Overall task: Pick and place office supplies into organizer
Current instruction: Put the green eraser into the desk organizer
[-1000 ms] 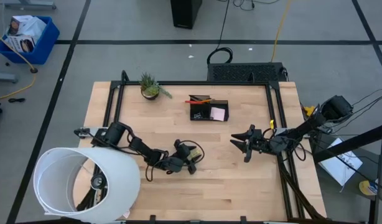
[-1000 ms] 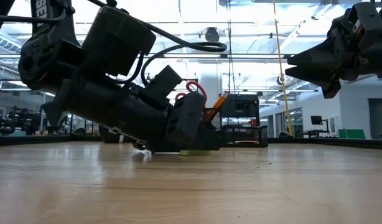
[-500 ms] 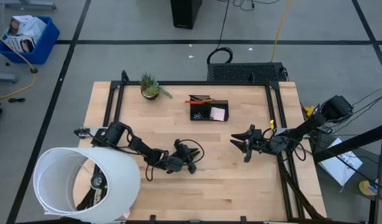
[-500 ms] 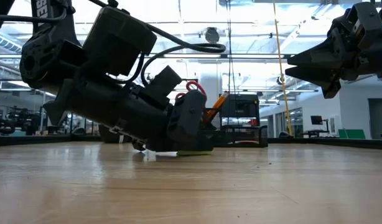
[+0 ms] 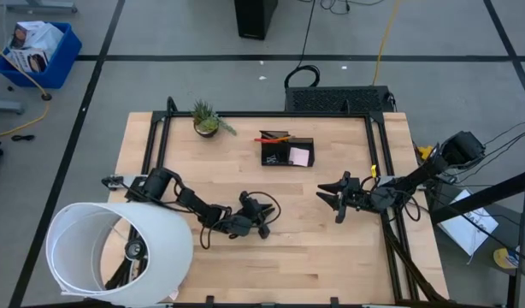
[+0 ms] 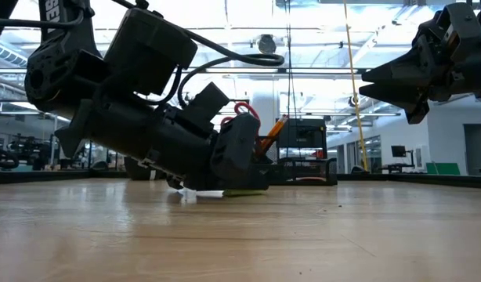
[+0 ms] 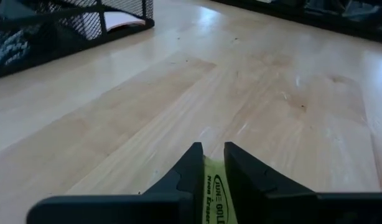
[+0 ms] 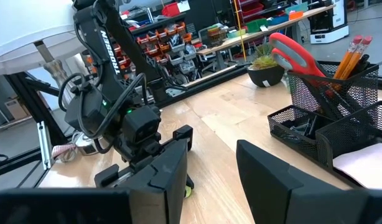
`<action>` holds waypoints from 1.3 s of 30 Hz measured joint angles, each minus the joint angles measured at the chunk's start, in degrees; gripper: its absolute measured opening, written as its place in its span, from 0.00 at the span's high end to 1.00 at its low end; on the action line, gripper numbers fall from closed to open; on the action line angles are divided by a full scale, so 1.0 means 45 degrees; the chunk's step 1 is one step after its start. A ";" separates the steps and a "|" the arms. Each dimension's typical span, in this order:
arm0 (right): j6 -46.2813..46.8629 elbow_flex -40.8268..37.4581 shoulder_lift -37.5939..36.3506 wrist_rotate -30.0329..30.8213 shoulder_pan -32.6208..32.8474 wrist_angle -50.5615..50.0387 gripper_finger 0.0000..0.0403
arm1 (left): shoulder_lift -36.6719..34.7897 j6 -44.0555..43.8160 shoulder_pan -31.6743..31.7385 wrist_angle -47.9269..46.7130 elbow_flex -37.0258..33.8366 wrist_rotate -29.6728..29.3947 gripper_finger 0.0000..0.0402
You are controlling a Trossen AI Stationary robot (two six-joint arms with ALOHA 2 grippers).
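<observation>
My left pincer point(image 5: 262, 224) low on bench point(image 5: 331, 248), fingers pinching yellow-green eraser point(image 7: 214, 190) flat against wood, ready to lift. Organizer point(image 5: 287, 151) at 1 o'clock from it, already holding scissors point(image 8: 295, 55), pencils point(image 8: 351, 55). Right pincer point(image 5: 325, 193) spread, hovering clear at 3 o'clock, waiting.

Compared with one second ago, the left tool point(image 5: 261, 224) has closed over the yellow-green eraser point(image 7: 214, 193) in front of the organizer point(image 5: 287, 151). Before, the eraser showed as a pale patch beside the tool from above; now the fingers point(image 7: 188, 171) cover it. The wrist has tilted a little. In the last half second almost nothing moved.
</observation>
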 joint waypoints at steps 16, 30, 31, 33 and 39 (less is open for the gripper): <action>0.0000 -0.0001 -0.0003 0.0000 0.0003 0.0002 0.67 | -0.0693 0.1265 0.0299 -0.0342 -0.0024 0.0411 0.86; 0.0000 0.0002 -0.0001 0.0000 0.0000 0.0000 0.67 | -0.1659 0.2117 0.1288 -0.1208 -0.0039 0.0726 0.86; 0.0000 0.0000 -0.0003 0.0000 0.0002 0.0002 0.67 | -0.1702 0.2126 0.1389 -0.1200 -0.0039 0.0836 0.86; 0.0000 0.0004 -0.0003 0.0000 0.0000 -0.0003 0.67 | -0.1843 0.2295 0.1542 -0.1317 -0.0034 0.0928 0.86; 0.0000 0.0003 0.0002 0.0000 0.0002 -0.0003 0.67 | -0.2339 0.2844 0.2125 -0.1699 -0.0019 0.1158 0.86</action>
